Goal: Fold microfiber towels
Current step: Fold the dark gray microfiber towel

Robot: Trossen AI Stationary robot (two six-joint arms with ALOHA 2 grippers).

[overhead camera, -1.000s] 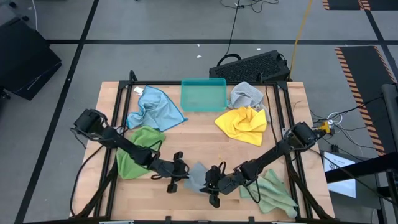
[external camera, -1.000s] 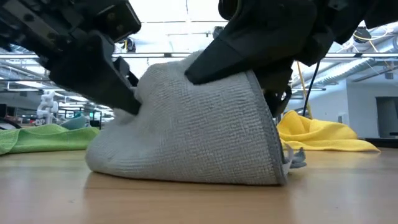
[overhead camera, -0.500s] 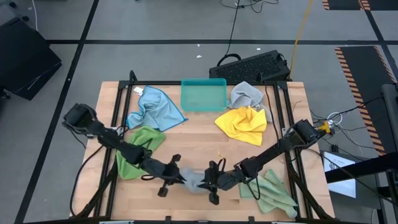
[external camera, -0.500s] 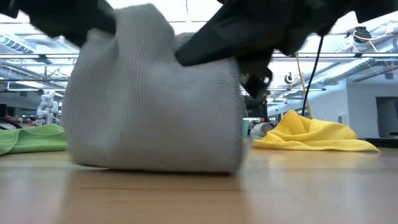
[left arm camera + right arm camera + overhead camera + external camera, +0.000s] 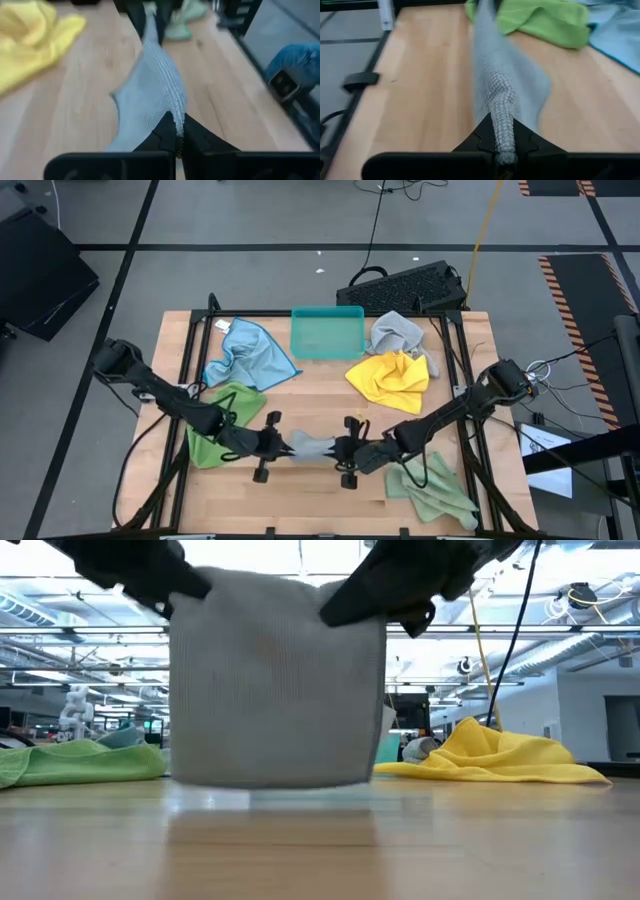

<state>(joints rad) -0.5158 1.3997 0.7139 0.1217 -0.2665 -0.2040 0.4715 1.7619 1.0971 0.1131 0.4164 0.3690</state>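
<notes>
A grey microfiber towel (image 5: 312,446) hangs between my two grippers over the table's near middle. In the low view it shows as a flat sheet (image 5: 275,680). My left gripper (image 5: 284,445) is shut on its left upper end and my right gripper (image 5: 340,450) on its right upper end. A light blue towel (image 5: 250,352), a green towel (image 5: 222,420), a yellow towel (image 5: 390,378), a second grey towel (image 5: 396,332) and a pale green towel (image 5: 435,485) lie crumpled on the table. My left gripper pinches the towel's upper left corner (image 5: 175,119) between its two fingers, coming from the table's left. The upper edge runs taut from there to the other gripper, and the cloth hangs below. My right gripper pinches the towel's upper right corner (image 5: 503,137) between its two fingers, coming from the table's right. The gathered edge runs taut away from the fingers. The sheet hangs down; whether its lower edge (image 5: 270,783) touches the table, I cannot tell.
A teal tray (image 5: 327,332) stands at the far middle of the table, between the light blue towel and the second grey one. A black frame rail (image 5: 180,370) runs along the table's sides. Bare wood (image 5: 320,395) lies between the held towel and the tray.
Both grippers have risen and gone a little toward the far edge, and have drawn apart. The grey towel, a slumped mound on the table a second ago, now hangs as a flat sheet with its upper edge drawn taut between them.
</notes>
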